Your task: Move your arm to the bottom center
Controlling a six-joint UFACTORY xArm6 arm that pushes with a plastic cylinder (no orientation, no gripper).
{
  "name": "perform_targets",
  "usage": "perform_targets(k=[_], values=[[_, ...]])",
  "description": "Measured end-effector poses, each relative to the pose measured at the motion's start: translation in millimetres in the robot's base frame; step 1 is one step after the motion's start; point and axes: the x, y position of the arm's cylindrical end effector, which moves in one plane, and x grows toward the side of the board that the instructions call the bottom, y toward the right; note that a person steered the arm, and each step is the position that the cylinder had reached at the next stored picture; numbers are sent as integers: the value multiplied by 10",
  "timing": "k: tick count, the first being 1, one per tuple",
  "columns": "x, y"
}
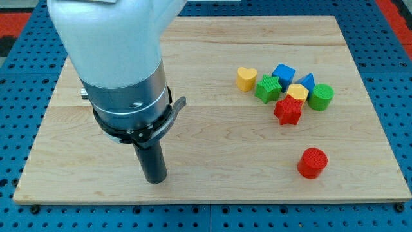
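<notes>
We see our tip (155,180), the dark round end of the rod, resting on the pale wooden board (212,161) close to the view's bottom edge, on the view's left side. It has no jaws, so it holds nothing and touches no block.

The spot we want is the bottom center of the board. From our tip it lies toward the view's right, at about the same height in the view. So we think the next move is a short, flat slide to the right, along the bottom edge.

That strip of board has no blocks on it. We must only stay a little up from the bottom edge so the tip does not slip off.

All the blocks sit well apart from our tip, on the view's right. A red round cylinder block (313,162) stands alone, past the center. Higher up is a tight bunch:
- a yellow heart block (246,78)
- a green star block (268,88)
- a blue cube block (283,73)
- a small yellow block (297,91)
- a second blue block (308,81), partly hidden
- a green cylinder block (320,96)
- a red star block (288,110)
</notes>
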Motion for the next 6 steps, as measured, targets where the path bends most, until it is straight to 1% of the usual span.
perform_targets(k=[1,2,4,6], values=[[15,6],[148,221],[161,232],[-13,232]])
